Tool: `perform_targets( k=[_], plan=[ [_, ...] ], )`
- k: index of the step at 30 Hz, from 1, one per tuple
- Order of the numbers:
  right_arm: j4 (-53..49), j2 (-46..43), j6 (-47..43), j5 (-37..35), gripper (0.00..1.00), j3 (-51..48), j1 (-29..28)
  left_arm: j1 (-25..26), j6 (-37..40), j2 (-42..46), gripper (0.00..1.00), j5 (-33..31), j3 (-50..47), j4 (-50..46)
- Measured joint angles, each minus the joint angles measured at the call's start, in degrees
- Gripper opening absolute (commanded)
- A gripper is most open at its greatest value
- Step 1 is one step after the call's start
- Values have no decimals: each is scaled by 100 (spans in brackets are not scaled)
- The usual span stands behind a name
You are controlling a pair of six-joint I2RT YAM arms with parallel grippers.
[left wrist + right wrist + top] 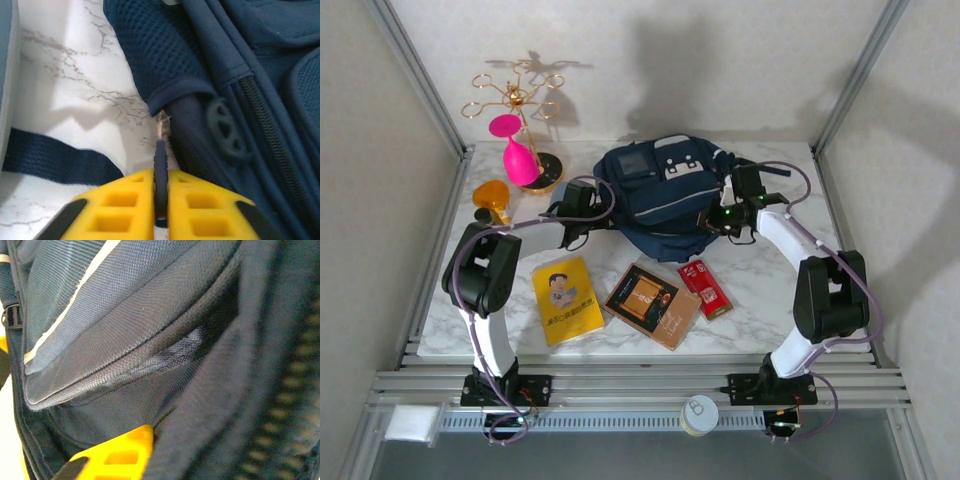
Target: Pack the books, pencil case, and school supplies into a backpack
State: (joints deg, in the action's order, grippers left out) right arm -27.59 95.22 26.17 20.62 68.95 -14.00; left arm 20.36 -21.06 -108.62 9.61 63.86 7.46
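The navy backpack (665,195) lies at the back middle of the marble table. My left gripper (592,203) is at its left side; in the left wrist view the yellow fingers (125,205) are shut on a dark zipper pull (161,170) beside the zipper (265,130). My right gripper (732,212) is at the bag's right side. There one yellow finger (120,452) presses into a fold of backpack fabric (150,340), which hides the other finger. Two books lie in front, a yellow one (567,298) and a brown-black one (653,304). The red school supplies pack (705,288) lies beside them. The pencil case is partly in view, left of the backpack.
A gold rack with a pink glass (518,155) stands back left, with an orange object (492,195) and a small dark bottle (482,215) near it. A dark strap (55,162) lies on the marble left of my left gripper. Enclosure walls stand on three sides.
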Motion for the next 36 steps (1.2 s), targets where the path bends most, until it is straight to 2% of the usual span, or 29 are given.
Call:
perform_targets(
  k=[2,3,5,7,11,14,19,20,23,25,30,36],
  plan=[
    [-4,37,-22,-87,46,0,-4,0,-39,188,31,109,-136,-46],
    [-4,22,-37,-140,51,0,-9,2,-70,372,32,177,-249,-101],
    [-31,-9,-87,-251,55,0,-9,48,-160,761,35,306,-466,-199],
    [-142,-42,-138,-400,66,0,-9,166,-376,1231,37,308,-734,-273],
    [-400,-361,-208,-756,79,-101,-59,682,-1117,2192,41,267,-1436,-352],
    [-619,-752,-262,-911,84,-313,-341,1384,-1971,2824,44,44,-1963,-535],
    [-671,-1178,-240,-728,88,-1054,-1204,2758,-3663,3862,46,-503,-2793,-835],
    [-667,-1191,-236,-671,88,-1182,-1333,2988,-3980,4002,47,-643,-2887,-901],
    [-614,-1185,-238,-490,90,-1572,-1687,3731,-4929,4266,61,-1088,-3128,-984],
    [-538,-1145,-240,-389,91,-1709,-1851,4140,-5530,4291,62,-1213,-3368,-798],
    [-168,-831,-286,-337,93,-1764,-1965,4374,-6275,3764,63,-1353,-3705,-380],
    [155,-592,-286,-273,92,-1904,-2031,4234,-6363,3001,62,-1362,-3703,310]
  ],
)
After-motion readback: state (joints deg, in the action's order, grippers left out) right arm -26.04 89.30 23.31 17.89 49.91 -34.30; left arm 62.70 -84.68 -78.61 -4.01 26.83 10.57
